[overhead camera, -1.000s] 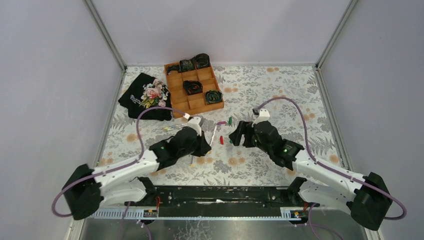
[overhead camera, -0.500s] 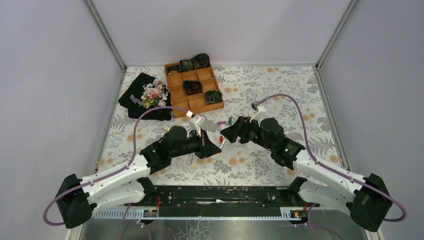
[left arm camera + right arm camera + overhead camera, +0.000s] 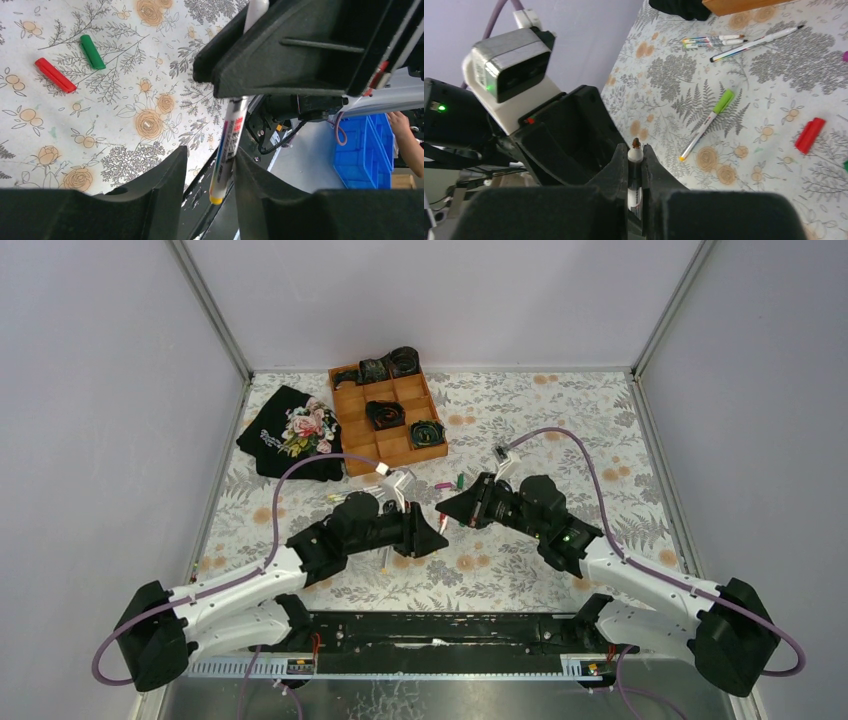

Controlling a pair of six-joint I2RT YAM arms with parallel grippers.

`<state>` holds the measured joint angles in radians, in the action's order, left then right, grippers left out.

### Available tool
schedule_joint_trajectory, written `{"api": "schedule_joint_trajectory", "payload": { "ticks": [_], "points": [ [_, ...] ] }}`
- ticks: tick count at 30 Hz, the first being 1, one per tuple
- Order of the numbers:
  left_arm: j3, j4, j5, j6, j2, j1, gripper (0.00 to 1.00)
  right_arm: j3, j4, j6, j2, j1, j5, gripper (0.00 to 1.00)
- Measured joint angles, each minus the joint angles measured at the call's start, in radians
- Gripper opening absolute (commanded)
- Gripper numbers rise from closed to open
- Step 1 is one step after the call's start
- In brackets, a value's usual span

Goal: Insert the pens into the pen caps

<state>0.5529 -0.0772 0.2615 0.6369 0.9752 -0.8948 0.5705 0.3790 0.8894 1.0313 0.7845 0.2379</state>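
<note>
Now holds one pen [image 3: 229, 142] off the table, clamped crosswise in the right gripper [image 3: 635, 154]. Pinches the white barrel just under its dark tip, with only that tip poking out on the wrist-camera side. Hangs the long rest of the barrel, printed in colours and ending in a yellow plug, down into the left gripper [image 3: 210, 151]. Has the left fingers [image 3: 150, 200] spread wider than the barrel, background visible through the gap on one side. Runs the pen close along the other finger; cannot tell whether touching there. Sets the two grippers nose to nose above the flowered table [image 3: 520, 430].

Below, shows the loose caps lying flat: a red cap [image 3: 55, 75] and a dark green cap [image 3: 93, 51] near each other but apart, and a magenta cap [image 3: 443, 485] further from the arm bases. Shows also a capped pen [image 3: 704, 127] wearing a lime green cap [image 3: 724, 102], flat on the cloth, and three more pens [image 3: 711, 41] grouped beyond it, toward the left side. Has a wooden tray [image 3: 400, 448] with black coils [image 3: 385, 414] at the far left, just beside a dark flowered cloth [image 3: 295, 435].
</note>
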Motion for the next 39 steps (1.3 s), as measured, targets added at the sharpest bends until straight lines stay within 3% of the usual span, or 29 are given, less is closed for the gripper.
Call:
{"api": "schedule_joint_trajectory", "payload": {
  "ticks": [2,4,6,8,13,16,21,24,27,32,39],
  "points": [
    [0.0,-0.005,0.0,0.008,0.014,0.0,0.37,-0.007,0.02,0.014,0.007,0.0,0.017,0.0],
    [0.0,-0.014,0.0,0.017,0.027,0.0,0.25,-0.012,0.04,0.028,0.016,0.0,0.034,0.0],
    [0.0,-0.025,0.003,0.025,0.034,0.0,0.05,-0.015,0.054,0.034,0.026,-0.001,0.043,0.0],
    [0.002,-0.039,0.012,0.033,0.035,-0.003,0.0,-0.018,0.063,0.038,0.035,-0.003,0.042,0.02],
    [0.004,-0.036,-0.011,0.027,0.031,-0.009,0.0,-0.011,0.036,0.024,0.034,-0.005,0.03,0.48],
    [0.02,0.012,-0.068,0.023,0.011,0.039,0.0,0.019,-0.084,-0.039,0.021,-0.004,-0.025,0.59],
    [0.113,0.101,-0.074,-0.043,-0.007,0.244,0.0,0.116,-0.331,-0.152,0.048,-0.004,-0.198,0.59],
    [0.212,0.158,-0.048,-0.115,0.006,0.412,0.0,0.191,-0.459,-0.213,0.132,-0.004,-0.295,0.58],
    [0.284,0.201,-0.051,-0.188,0.017,0.51,0.0,0.255,-0.545,-0.258,0.235,-0.004,-0.367,0.53],
    [0.33,0.223,-0.116,-0.306,0.016,0.529,0.0,0.384,-0.642,-0.322,0.433,-0.004,-0.439,0.49],
    [0.313,0.241,-0.189,-0.388,0.016,0.529,0.0,0.542,-0.656,-0.383,0.64,-0.002,-0.376,0.48]
  ]
}}
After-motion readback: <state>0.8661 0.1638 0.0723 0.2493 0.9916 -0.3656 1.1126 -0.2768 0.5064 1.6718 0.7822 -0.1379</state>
